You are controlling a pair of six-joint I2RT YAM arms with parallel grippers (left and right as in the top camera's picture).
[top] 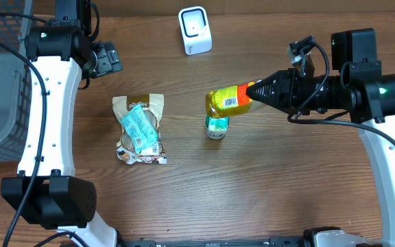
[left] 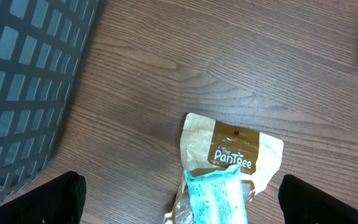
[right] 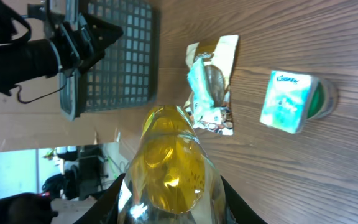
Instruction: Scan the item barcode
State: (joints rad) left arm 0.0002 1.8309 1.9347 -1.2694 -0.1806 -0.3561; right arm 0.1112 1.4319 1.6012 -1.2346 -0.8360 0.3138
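The bottle [top: 228,101] is grasped at its cap end by the right gripper [top: 256,91] and held above the tabletop [top: 280,178], well apart from the scanner [top: 195,30]. Its barcode label should be turned squarely toward the scanner's face. The left gripper [top: 105,58] is spread wide and empty.

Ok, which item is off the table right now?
The yellow bottle, gripped by the right hand; the brown snack bag and small green container rest on the wood.
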